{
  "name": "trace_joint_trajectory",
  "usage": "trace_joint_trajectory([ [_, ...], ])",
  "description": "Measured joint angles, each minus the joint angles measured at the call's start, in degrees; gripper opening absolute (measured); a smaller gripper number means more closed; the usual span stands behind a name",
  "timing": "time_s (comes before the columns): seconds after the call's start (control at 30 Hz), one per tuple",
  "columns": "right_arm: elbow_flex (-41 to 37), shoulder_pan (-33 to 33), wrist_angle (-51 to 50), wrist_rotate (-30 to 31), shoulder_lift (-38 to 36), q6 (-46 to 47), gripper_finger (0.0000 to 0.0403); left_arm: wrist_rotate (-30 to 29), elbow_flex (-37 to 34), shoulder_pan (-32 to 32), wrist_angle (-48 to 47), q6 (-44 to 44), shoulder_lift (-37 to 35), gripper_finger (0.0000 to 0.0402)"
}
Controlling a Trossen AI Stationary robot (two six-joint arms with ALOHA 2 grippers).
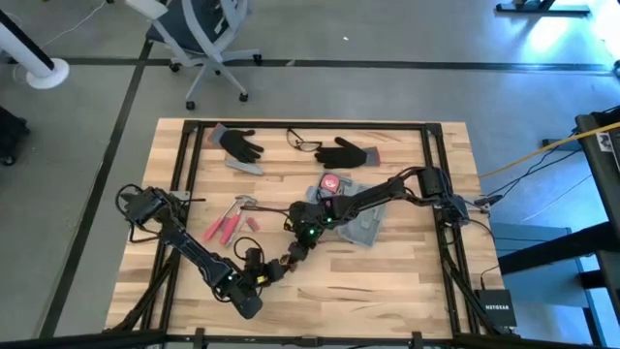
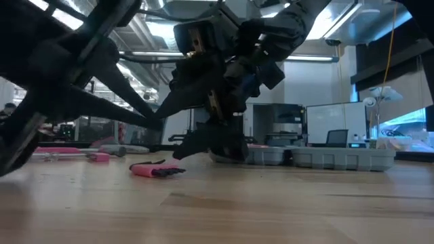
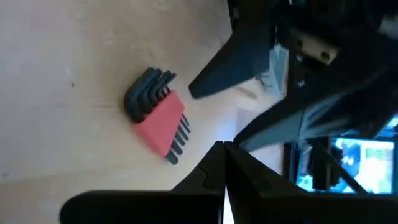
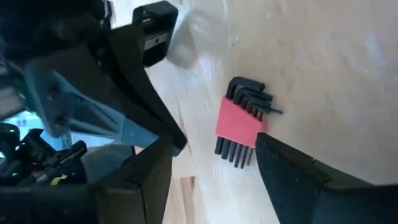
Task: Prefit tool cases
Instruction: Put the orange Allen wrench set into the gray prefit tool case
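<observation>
My right gripper (image 4: pixel 205 180) spread above hex-key set (image 4: pixel 241 124) | left gripper (image 3: pixel 224 149) clenched empty | tool case (image 1: pixel 360 225): rigid, light, slippery; grasp long edge

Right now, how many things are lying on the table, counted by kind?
Gloves: 2
Glasses: 1
Tool case: 1
Hammer, pink handle: 1
Other pink-handled tool: 1
Hex key set, red holder: 1
Small pink piece: 1
Grey tool: 1
Total: 9
</observation>
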Motion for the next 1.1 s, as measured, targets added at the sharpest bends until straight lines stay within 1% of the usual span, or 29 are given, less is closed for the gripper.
trace_joint_trajectory([
  [0.03, 0.0, -0.4, 0.1, -0.9, 0.0, 0.0, 0.022, 2.0, 0.0, 0.0, -0.5, 1.3, -0.2, 0.0],
  [0.1, 0.0, -0.8, 0.2, -2.2, 0.0, 0.1, 0.022, 8.3, 0.1, -0.6, -1.7, 1.3, -0.8, 0.0],
  [0.23, 0.0, -1.8, 0.3, -4.0, -0.1, 0.1, 0.022, 13.8, 0.0, -2.4, -7.8, 0.4, -3.0, 0.0],
  [0.33, 0.0, -2.0, 0.0, -3.8, -1.0, -1.2, 0.022, 17.8, 0.3, -1.5, -15.4, 0.8, -5.8, 0.0],
  [0.4, 0.0, -2.0, -0.4, -2.4, -2.3, -2.7, 0.022, 19.6, 1.5, -0.5, -20.3, 2.3, -6.9, 0.0],
  [0.47, 0.1, -2.0, -1.4, 1.2, -3.7, -3.1, 0.022, 22.0, 3.0, 0.5, -24.3, 5.2, -7.1, 0.0],
  [0.5, 0.1, -2.0, -2.2, 3.2, -4.3, -3.1, 0.022, 22.8, 3.6, 1.0, -25.2, 7.1, -7.0, 0.0],
  [0.57, 0.1, -1.2, -4.8, 7.3, -5.5, -3.1, 0.0212, 23.5, 4.4, 2.1, -23.5, 10.5, -6.5, 0.0],
  [0.63, 0.1, -0.1, -8.2, 10.8, -6.6, -4.1, 0.0193, 23.3, 4.4, 3.2, -23.6, 11.6, -5.8, 0.0],
  [0.7, 0.2, 1.7, -11.8, 12.9, -7.1, -5.2, 0.0162, 22.9, 4.3, 3.8, -25.1, 11.6, -5.1, 0.0],
  [0.77, 0.1, 3.4, -14.9, 13.9, -7.2, -6.6, 0.0115, 23.0, 4.3, 4.2, -25.8, 11.3, -4.9, 0.0],
  [0.83, 0.1, 5.2, -16.5, 14.5, -7.4, -7.3, 0.0049, 23.0, 4.1, 4.3, -26.0, 10.5, -4.9, 0.0],
  [0.87, 0.1, 6.2, -16.5, 15.2, -7.5, -7.3, 0.0025, 22.9, 3.8, 4.4, -25.8, 10.3, -4.9, 0.0],
  [0.9, 0.1, 7.2, -16.4, 15.7, -7.6, -7.2, 0.0015, 22.5, 3.4, 4.5, -25.9, 10.3, -4.9, 0.0],
  [0.93, 0.1, 8.2, -16.2, 16.7, -7.6, -6.3, 0.0014, 22.4, 3.1, 4.6, -26.0, 10.3, -4.9, 0.0],
  [1.0, 0.1, 10.3, -15.7, 20.1, -7.6, -3.8, 0.0007, 22.4, 2.4, 4.8, -24.9, 10.3, -4.9, 0.0],
  [1.1, 0.1, 12.9, -14.7, 29.1, -7.6, 1.0, 0.0002, 22.2, 1.0, 5.4, -22.6, 11.5, -4.9, 0.0],
])
